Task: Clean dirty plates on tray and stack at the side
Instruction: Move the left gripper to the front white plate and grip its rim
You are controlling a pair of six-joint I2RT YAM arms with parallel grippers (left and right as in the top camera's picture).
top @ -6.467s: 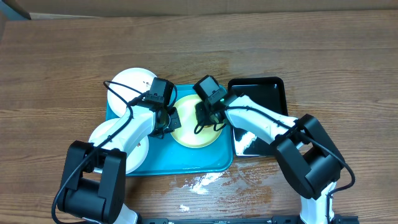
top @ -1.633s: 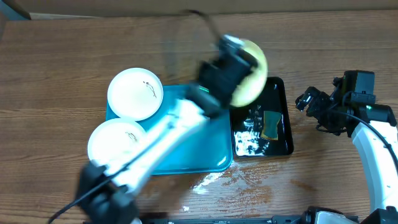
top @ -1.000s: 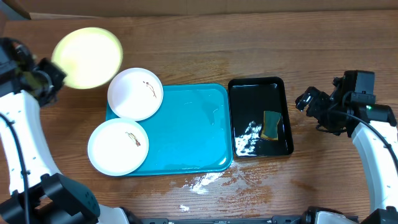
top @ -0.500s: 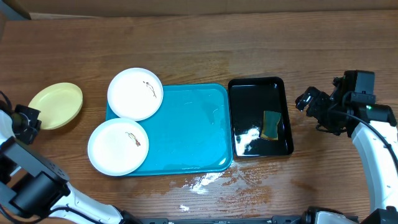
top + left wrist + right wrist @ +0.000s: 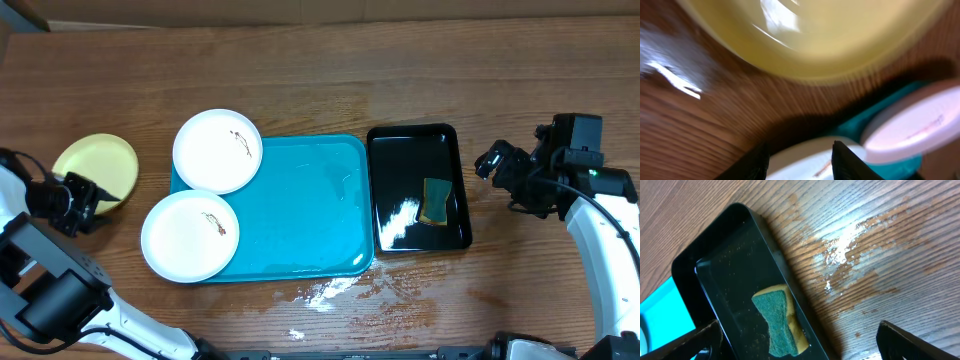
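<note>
While the yellow-green plate (image 5: pixel 92 165) rests on the bench (image 5: pixel 300 70) left of the tray (image 5: pixel 300 200), the left tool (image 5: pixel 88 200), jaws apart and empty, sits just beside it; a careless retreat could drag its rim.

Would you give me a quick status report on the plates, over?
Left gripper open beside yellow plate, on table left of tray. Right gripper open beside black tray. Two white plates on tray, smeared. Nothing blocking them.
</note>
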